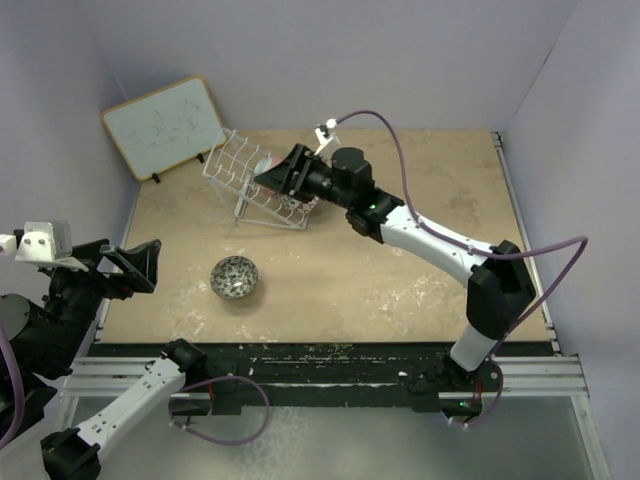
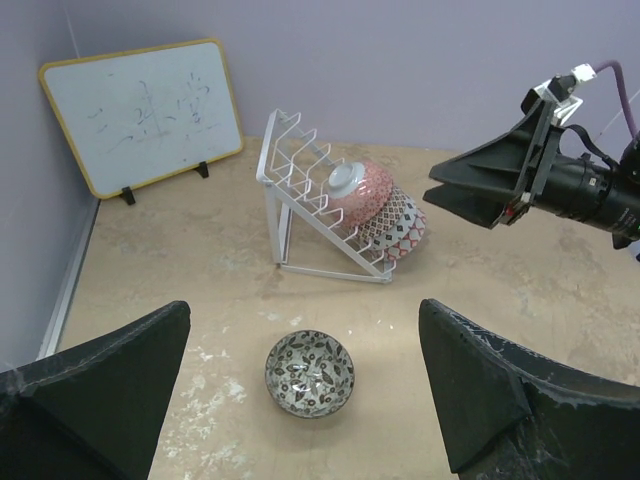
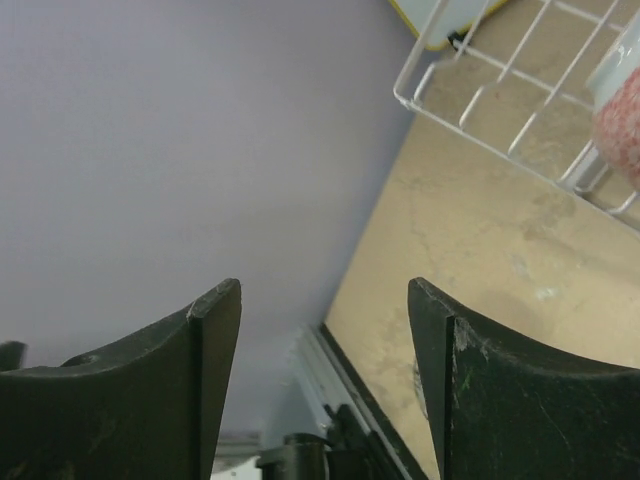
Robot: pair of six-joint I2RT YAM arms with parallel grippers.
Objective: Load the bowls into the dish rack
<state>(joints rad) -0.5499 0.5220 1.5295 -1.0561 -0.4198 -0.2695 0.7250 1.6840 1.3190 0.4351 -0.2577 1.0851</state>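
The dish rack (image 1: 250, 185) stands at the far left part of the tabletop (image 1: 420, 260), just to the right of the whiteboard (image 1: 163, 125) that leans against the back wall. In the left wrist view the rack (image 2: 300, 185) slopes up to the left and carries several bowls standing on edge, one nested against the next. The front one is the pink-red bowl (image 2: 362, 195), with its white foot facing up and left. Behind it, patterned rims of other bowls (image 2: 405, 228) show, too overlapped to count for certain.

1 grey-black bowl (image 1: 234, 277) sits upright on the tabletop, well apart from the rack and nearer the arms. It is seen from above in the left wrist view (image 2: 309, 373).

The right gripper (image 1: 281, 172) hangs just beside the rack on its right side, at the loaded bowls. Its fingers (image 3: 215, 330) stand apart with nothing between them, and only the rack's wires (image 3: 500, 90) and an edge of the pink-red bowl (image 3: 620, 110) show at the top right of its own camera.

The left gripper (image 1: 145, 265) hovers at the left edge of the tabletop, to the left of the lone bowl. Its fingers (image 2: 100, 390) are spread wide and hold nothing.
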